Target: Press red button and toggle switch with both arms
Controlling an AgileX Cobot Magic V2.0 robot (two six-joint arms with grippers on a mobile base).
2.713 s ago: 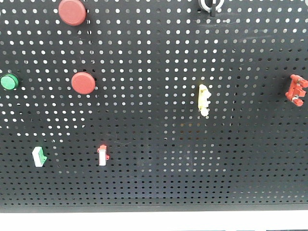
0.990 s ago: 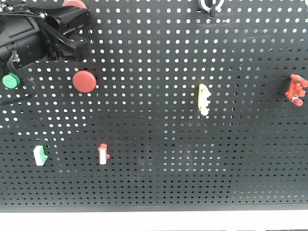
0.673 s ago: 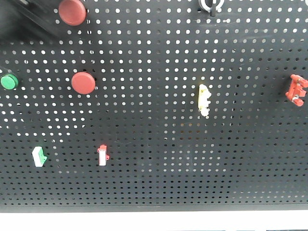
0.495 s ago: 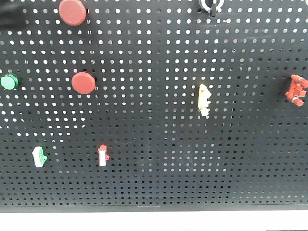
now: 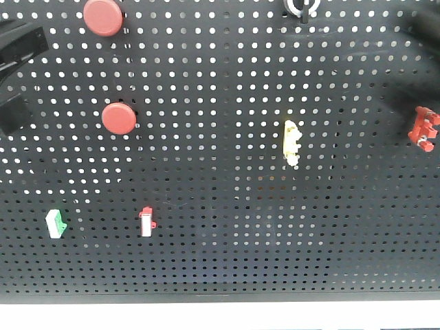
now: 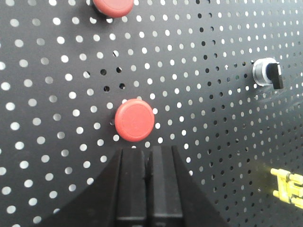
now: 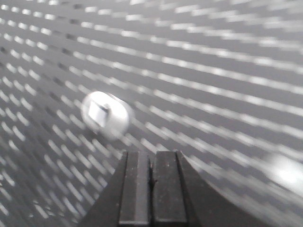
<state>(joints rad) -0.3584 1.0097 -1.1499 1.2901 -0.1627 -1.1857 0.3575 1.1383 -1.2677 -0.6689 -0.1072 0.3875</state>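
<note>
A black pegboard (image 5: 227, 261) fills the front view. At its far left edge two black blocks of the left arm (image 5: 19, 47) poke into the frame, one above the other. Just right of them are two buttons: an upper red button (image 5: 103, 17) at the top edge, and a lower red button (image 5: 119, 118) beneath it in the upper left of the frame. In the lower left sit a green-and-white switch (image 5: 56, 223) and, right of it, a red-and-white switch (image 5: 146, 222). A black-handled knob (image 5: 301, 7) is at the top centre, a yellow switch (image 5: 291, 142) is right of centre, and a red fitting (image 5: 423, 128) is at the right edge. A dark streak (image 5: 412, 58) curves down the upper right corner, too smeared to name.

From the left wrist, the left gripper (image 6: 148, 152) rises from the bottom centre, clenched with only a seam between its fingers and nothing held. Its tips are just under the lower red button; whether they touch it I cannot tell.

The right wrist view is badly blurred. The right gripper (image 7: 151, 153) is at the bottom centre, also clenched on nothing. Up and left of its tips, clear of them, is a pale round fitting (image 7: 105, 115) with a small square nub. I cannot tell which switch it is.
</note>
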